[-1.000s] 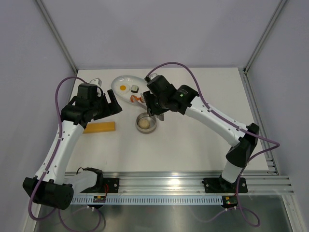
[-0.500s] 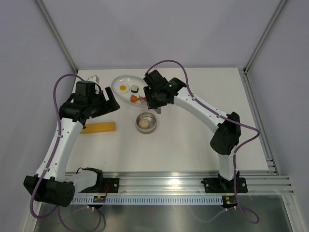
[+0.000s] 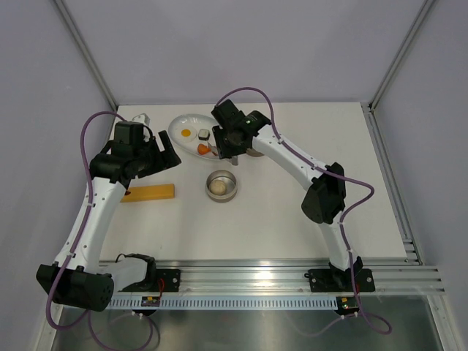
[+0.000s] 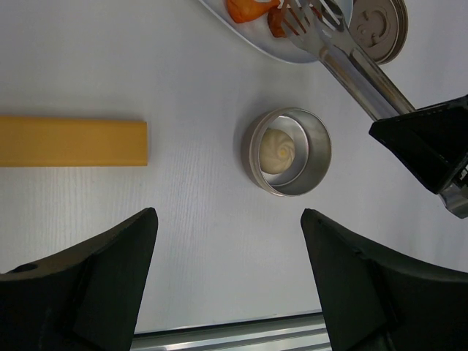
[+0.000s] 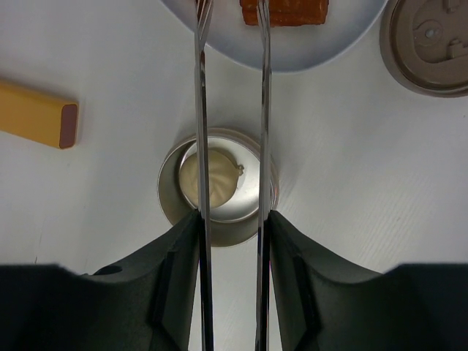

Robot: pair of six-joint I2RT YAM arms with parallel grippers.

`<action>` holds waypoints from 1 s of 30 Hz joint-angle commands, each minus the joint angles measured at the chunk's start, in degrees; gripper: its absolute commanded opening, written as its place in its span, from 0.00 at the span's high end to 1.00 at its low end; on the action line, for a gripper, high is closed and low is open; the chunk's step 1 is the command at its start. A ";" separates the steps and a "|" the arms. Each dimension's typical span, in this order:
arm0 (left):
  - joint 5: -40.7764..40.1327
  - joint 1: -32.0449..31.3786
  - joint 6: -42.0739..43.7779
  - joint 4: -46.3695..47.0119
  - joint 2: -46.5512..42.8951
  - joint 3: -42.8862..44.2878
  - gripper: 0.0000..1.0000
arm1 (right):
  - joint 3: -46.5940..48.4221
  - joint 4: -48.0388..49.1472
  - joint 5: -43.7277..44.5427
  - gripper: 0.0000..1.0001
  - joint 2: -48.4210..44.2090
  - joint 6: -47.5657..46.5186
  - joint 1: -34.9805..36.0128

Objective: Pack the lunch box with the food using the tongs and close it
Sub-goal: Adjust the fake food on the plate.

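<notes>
The lunch box point(image 3: 221, 186) is a round steel tin point(image 4: 287, 151) standing open on the table, with a beige ball point(image 5: 210, 177) inside. Its lid point(image 5: 430, 44) lies flat to the right of the plate. My right gripper point(image 5: 232, 219) is shut on the tongs point(image 5: 201, 110), whose tips reach over the white plate point(image 5: 292, 51) at the reddish-brown sausage point(image 5: 285, 11). The fried egg point(image 3: 186, 133), sushi roll point(image 3: 203, 134) and orange chunk point(image 3: 202, 148) also lie on the plate point(image 3: 183, 124). My left gripper point(image 4: 228, 219) hangs open and empty, left of the tin.
A yellow block point(image 3: 151, 193) lies left of the tin. The right arm stretches across the table's middle towards the plate.
My right arm has lowered the tongs over the plate, and the tong arms have closed in slightly. The left arm has stayed still.
</notes>
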 commanded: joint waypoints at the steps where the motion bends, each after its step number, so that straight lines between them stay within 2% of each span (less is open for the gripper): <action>1: -0.21 0.57 0.29 1.65 -0.39 0.79 0.16 | 6.54 -2.31 -1.60 0.53 2.76 -2.29 -0.24; 9: -0.65 0.84 0.46 1.39 -0.48 0.52 0.16 | 9.37 -4.50 1.38 0.53 6.02 -3.88 -0.24; 19: -0.30 1.01 0.38 1.56 -0.56 0.17 0.16 | 6.56 -4.60 3.05 0.52 5.50 -4.58 -2.26; 30: 0.41 1.01 0.29 1.74 -0.92 0.08 0.16 | 7.87 -4.60 3.32 0.52 4.97 -5.55 -3.22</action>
